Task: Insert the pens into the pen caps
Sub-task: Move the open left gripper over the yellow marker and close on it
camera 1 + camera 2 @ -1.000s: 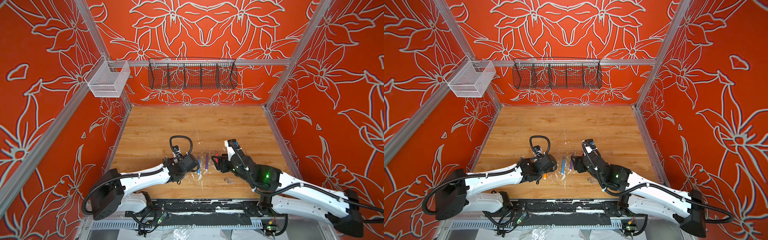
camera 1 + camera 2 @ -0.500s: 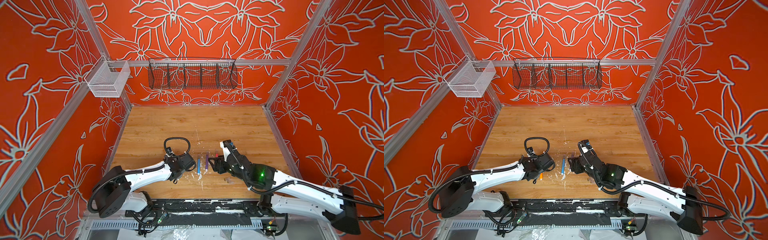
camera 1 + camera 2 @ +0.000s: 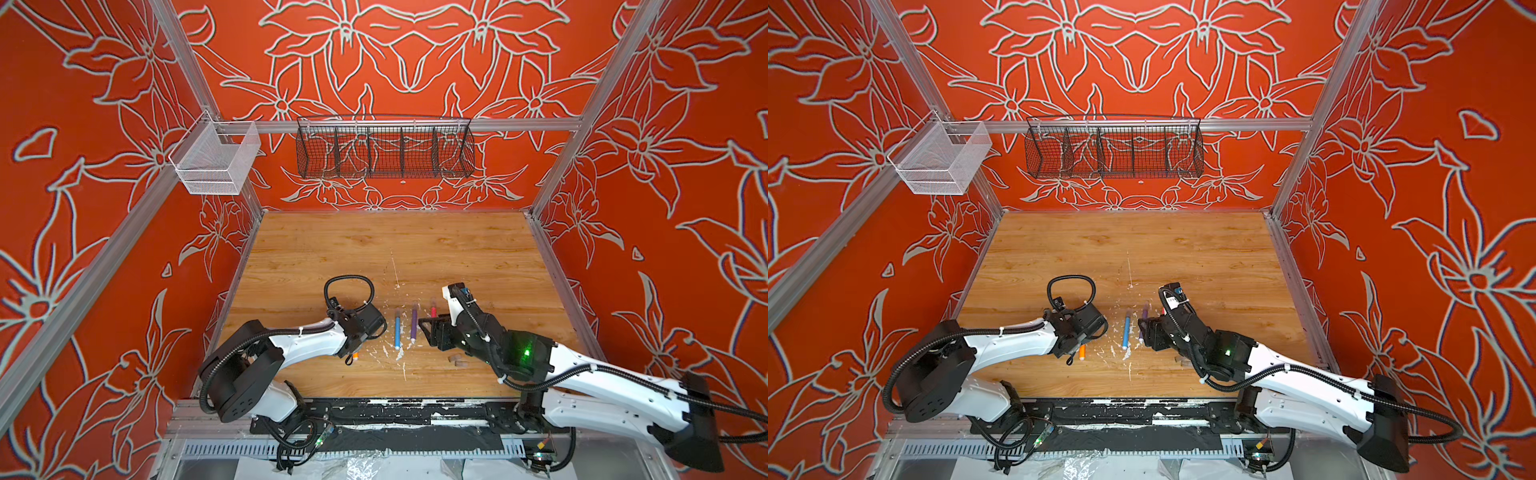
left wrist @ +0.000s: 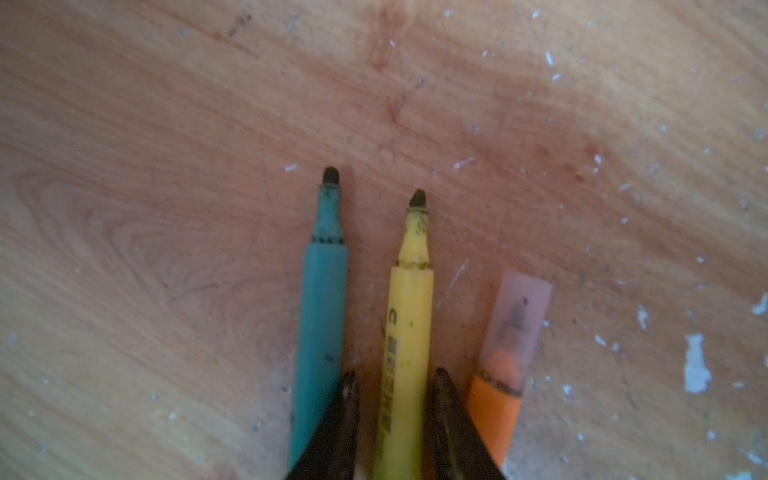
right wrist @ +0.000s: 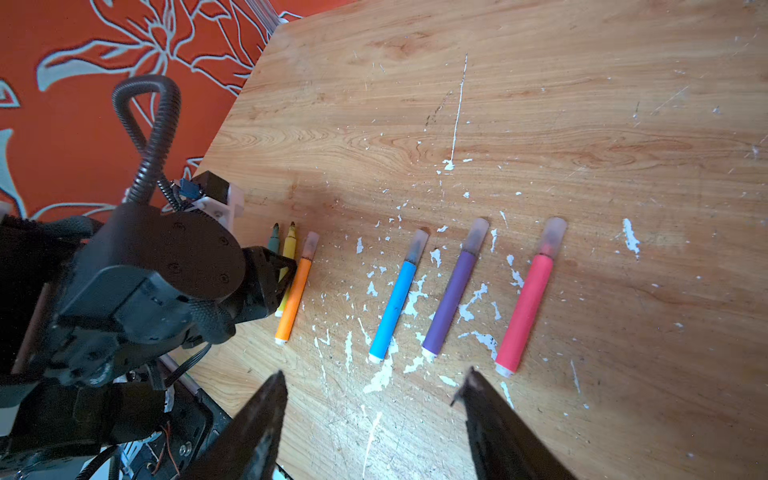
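Left wrist view: the left gripper [image 4: 395, 376] has come down over the yellow pen [image 4: 409, 299] and its jaws have narrowed.

A second ago its jaws stood wide. Now they are only slightly wider than the barrel. One finger [image 4: 347, 399] lies between the green pen [image 4: 322, 311] and the yellow pen, the other between the yellow pen and the capped orange pen [image 4: 496, 415]. A sliver of table [image 4: 166, 166] shows on the green side, so it is not clamped yet. All three pens lie flat.

The right gripper [image 5: 376, 372] has edged toward the middle and hangs empty, jaws well apart, near the capped blue pen [image 5: 395, 299], purple pen [image 5: 451, 299] and pink pen [image 5: 525, 307]. Four pens look done, and the yellow pen is probably next. The loose caps [image 3: 456, 360] lie beside the right arm.
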You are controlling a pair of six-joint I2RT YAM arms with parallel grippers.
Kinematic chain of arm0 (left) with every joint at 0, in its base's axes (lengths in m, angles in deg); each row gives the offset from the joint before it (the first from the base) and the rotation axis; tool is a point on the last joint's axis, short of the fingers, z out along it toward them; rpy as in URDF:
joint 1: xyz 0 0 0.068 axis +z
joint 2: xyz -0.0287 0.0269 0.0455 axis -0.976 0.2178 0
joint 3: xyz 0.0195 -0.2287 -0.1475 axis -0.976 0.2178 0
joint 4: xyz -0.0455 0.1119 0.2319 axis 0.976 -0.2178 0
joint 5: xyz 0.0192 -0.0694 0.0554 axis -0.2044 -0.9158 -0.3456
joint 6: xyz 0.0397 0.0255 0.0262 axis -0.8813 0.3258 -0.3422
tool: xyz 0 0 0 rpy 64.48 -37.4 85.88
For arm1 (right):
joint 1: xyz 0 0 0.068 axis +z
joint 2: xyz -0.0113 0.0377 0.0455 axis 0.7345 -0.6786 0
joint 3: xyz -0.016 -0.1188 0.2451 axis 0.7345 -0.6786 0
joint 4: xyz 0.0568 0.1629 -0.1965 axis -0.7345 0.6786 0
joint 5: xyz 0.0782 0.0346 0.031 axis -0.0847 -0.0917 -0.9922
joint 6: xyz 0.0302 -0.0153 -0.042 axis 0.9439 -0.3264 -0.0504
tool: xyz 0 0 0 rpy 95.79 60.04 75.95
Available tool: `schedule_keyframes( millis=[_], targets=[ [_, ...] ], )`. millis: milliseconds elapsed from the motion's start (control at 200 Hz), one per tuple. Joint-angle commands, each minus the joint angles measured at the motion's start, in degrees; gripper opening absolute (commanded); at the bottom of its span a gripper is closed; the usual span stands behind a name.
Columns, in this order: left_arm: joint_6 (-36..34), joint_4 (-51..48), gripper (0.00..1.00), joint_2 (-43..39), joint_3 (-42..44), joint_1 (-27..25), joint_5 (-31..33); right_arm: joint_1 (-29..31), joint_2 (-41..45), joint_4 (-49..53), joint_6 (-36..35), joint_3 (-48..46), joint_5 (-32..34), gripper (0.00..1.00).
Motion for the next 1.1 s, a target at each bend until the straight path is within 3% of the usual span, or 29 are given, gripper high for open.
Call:
schedule_keyframes(
  millis=[0, 50, 165, 260, 445, 586, 811, 1091],
  targets=[
    [0.02, 1.44, 0.27, 2.18, 0.8, 0.4, -2.37, -0.15, 0.44, 0.44, 0.73, -0.27, 0.54, 0.69],
    [-0.08, 1.74, 0.25, 2.53, 0.84, 0.55, -2.73, -0.18, 0.3, 0.5, 0.75, 0.02, 0.53, 0.69],
    [-1.21, 2.67, 0.08, 2.56, 0.97, 0.75, -4.02, -0.21, 0.25, 0.38, 0.99, 0.29, 0.68, 0.69],
    [-2.74, 2.09, 0.0, 0.43, 0.47, 0.75, -4.51, -0.7, 0.68, -1.05, 1.79, 0.03, 1.19, 0.7],
    [-8.23, -3.34, 0.0, -10.64, -2.64, 0.75, -2.39, -9.75, -1.39, -11.4, 5.53, -1.93, -9.71, 0.73],
    [-17.24, -6.53, 0.0, -17.92, -7.03, 0.13, -3.53, -10.83, -5.78, -18.63, 7.18, -1.05, -13.87, 0.76],
    [-33.1, 8.41, 0.0, -26.63, -3.97, -8.75, -6.88, -10.81, -13.45, -33.0, 11.17, -0.53, -21.87, 0.76],
    [-37.61, 16.25, 0.0, -30.69, -1.58, -11.73, -10.84, -10.57, -20.61, -39.45, 15.55, 1.19, -28.21, 0.71]
  ],
)
